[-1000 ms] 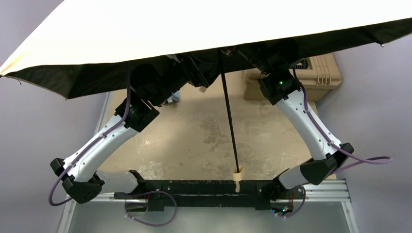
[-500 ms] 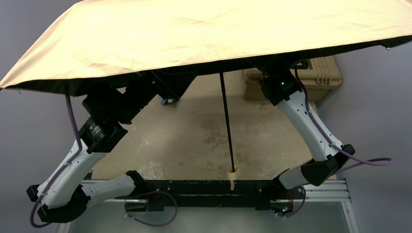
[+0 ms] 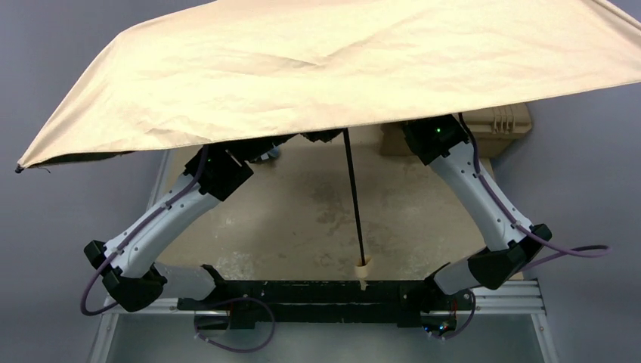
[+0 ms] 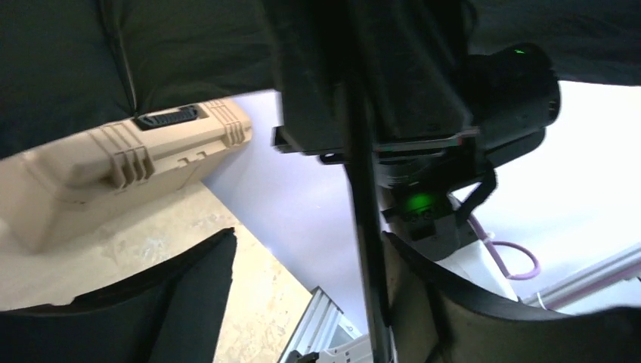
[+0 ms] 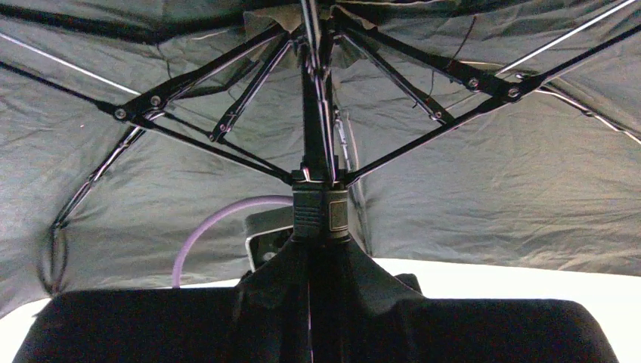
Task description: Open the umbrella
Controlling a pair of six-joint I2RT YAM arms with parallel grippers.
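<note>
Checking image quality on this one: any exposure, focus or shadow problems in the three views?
Top external: evenly lit and sharp, but the umbrella covers the far workspace. Left wrist: its shaft is a close, blurred silhouette, the background at right overexposed, the toolbox legible. Right wrist: dim black underside, ribs crisp, a blown-out white strip below the canopy edge.

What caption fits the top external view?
Opened beige umbrella above the table, black shaft slanting down to its cream handle.

A robotics lab bench: cabled left arm (image 3: 162,227) and right arm (image 3: 476,189) bolted to an aluminium rail (image 3: 521,297) at a scuffed table's (image 3: 302,204) near edge, tan hard case (image 3: 503,121) far right.
</note>
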